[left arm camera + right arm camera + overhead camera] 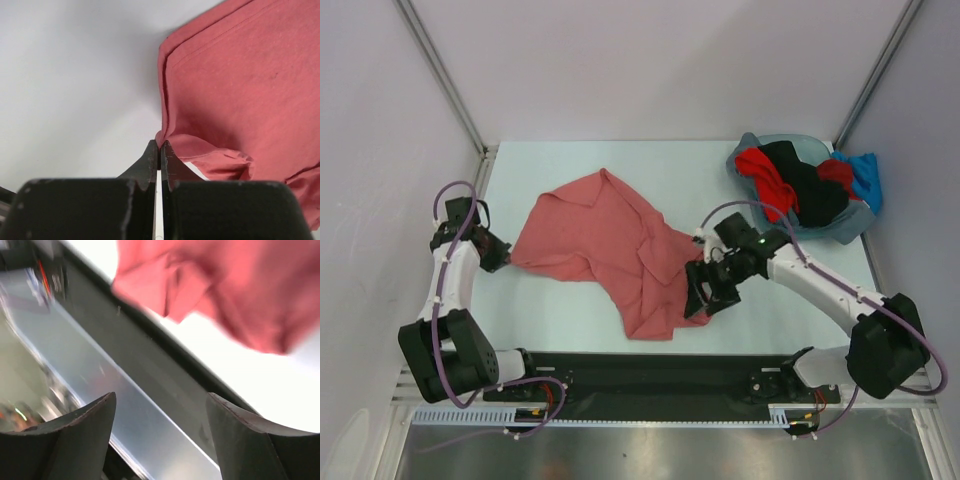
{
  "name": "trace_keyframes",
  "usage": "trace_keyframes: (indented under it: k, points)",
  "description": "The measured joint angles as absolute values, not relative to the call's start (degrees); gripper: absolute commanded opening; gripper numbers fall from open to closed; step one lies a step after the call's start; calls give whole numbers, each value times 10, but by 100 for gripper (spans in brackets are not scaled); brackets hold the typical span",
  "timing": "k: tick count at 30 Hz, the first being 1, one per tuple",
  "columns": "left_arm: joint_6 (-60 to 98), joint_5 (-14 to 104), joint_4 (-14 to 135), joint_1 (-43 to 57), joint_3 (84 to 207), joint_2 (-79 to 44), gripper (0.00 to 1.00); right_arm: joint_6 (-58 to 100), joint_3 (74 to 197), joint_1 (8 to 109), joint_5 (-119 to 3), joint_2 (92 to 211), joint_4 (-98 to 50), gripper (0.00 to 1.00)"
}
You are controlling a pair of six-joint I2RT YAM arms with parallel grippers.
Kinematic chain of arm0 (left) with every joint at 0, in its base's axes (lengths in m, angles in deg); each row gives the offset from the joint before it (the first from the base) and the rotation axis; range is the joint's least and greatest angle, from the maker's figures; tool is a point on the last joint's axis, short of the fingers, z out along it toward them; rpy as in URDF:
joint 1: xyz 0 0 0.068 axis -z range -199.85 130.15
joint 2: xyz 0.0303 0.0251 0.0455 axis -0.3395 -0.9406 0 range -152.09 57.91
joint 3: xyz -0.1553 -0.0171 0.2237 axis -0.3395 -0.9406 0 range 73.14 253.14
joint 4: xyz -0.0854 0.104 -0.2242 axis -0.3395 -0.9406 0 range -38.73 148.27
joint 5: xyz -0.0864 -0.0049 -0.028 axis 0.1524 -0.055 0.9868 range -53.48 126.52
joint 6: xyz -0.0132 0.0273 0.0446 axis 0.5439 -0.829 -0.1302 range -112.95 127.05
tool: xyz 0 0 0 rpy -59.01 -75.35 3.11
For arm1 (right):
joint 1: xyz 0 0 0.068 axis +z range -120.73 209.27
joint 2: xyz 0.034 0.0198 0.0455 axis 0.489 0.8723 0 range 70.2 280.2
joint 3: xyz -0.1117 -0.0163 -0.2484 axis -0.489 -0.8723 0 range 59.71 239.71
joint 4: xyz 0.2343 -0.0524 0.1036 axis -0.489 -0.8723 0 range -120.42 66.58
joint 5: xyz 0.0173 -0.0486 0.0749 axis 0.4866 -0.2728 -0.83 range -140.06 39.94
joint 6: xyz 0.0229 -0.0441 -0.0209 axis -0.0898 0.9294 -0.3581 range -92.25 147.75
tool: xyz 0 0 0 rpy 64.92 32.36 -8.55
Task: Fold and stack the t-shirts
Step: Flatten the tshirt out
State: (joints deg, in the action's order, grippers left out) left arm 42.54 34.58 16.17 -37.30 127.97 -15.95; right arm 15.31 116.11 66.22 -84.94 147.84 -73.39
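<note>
The left arm rises from its base at the near left and bends at the elbow, its wrist turned inward over the pale table (560, 165). The left gripper (498, 255) is at the left corner of the salmon-red t-shirt (610, 245). In the left wrist view the left gripper (159, 145) has its jaws pressed together on a puckered fold at the shirt's hemmed edge (240, 85).

The right arm stretches from the near right base toward the middle of the table, forearm low. The right gripper (705, 290) is just beside the shirt's right edge. The right wrist view is blurred, but it shows the right gripper (160, 405) spread wide and holding nothing, with the salmon cloth (240, 290) beyond its fingers.

The shirt lies crumpled and unfolded across the middle of the table. At the far right a grey-blue basin (790, 140) holds a bright red shirt (765, 170), a black shirt (800, 185) and a blue shirt (865, 175), heaped together.
</note>
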Motion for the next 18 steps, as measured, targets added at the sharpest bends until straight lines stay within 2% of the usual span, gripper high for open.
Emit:
trace_keyframes:
  k: [4, 5, 7, 12, 14, 16, 17, 18]
  points:
    - [425, 346, 164, -373, 1272, -156, 0, 112, 1149, 549, -826, 1469, -708, 73]
    - [426, 346, 164, -373, 1267, -153, 1, 101, 1149, 526, -814, 1473, -694, 65]
    - [426, 347, 162, -373, 1258, -146, 0, 82, 1149, 500, -798, 1492, -666, 57]
    - [425, 357, 158, -373, 1249, -128, 0, 57, 1172, 511, -751, 1606, -590, 49]
    - [426, 367, 157, -373, 1248, -125, 0, 53, 1189, 524, -723, 1646, -569, 40]
    - [426, 377, 158, -373, 1244, -120, 0, 47, 1210, 535, -693, 1687, -545, 36]
    - [426, 383, 157, -373, 1241, -118, 0, 44, 1219, 540, -680, 1704, -532, 28]
    - [426, 385, 157, -373, 1237, -114, 0, 40, 1228, 544, -665, 1720, -522, 27]
